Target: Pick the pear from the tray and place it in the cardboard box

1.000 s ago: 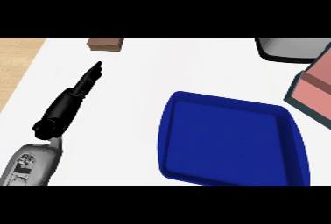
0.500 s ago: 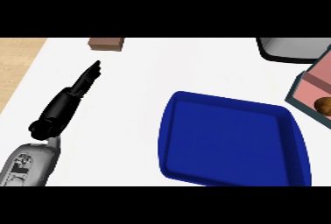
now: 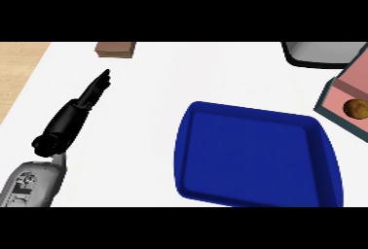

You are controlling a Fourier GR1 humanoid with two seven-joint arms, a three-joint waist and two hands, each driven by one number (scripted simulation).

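One hand shows in the head view: the left hand (image 3: 70,120), seen against the white counter (image 3: 201,73), its fingers straight and pressed together, pointing away from the robot. To its right, well apart, lies the blue tray (image 3: 251,160). Farther right, past the tray's far corner, stands the cardboard box (image 3: 346,82), cut by the view's edge; the brown pear (image 3: 354,108) sits inside it. Just ahead of the fingertips, a small brown block (image 3: 115,48) rests on the counter.
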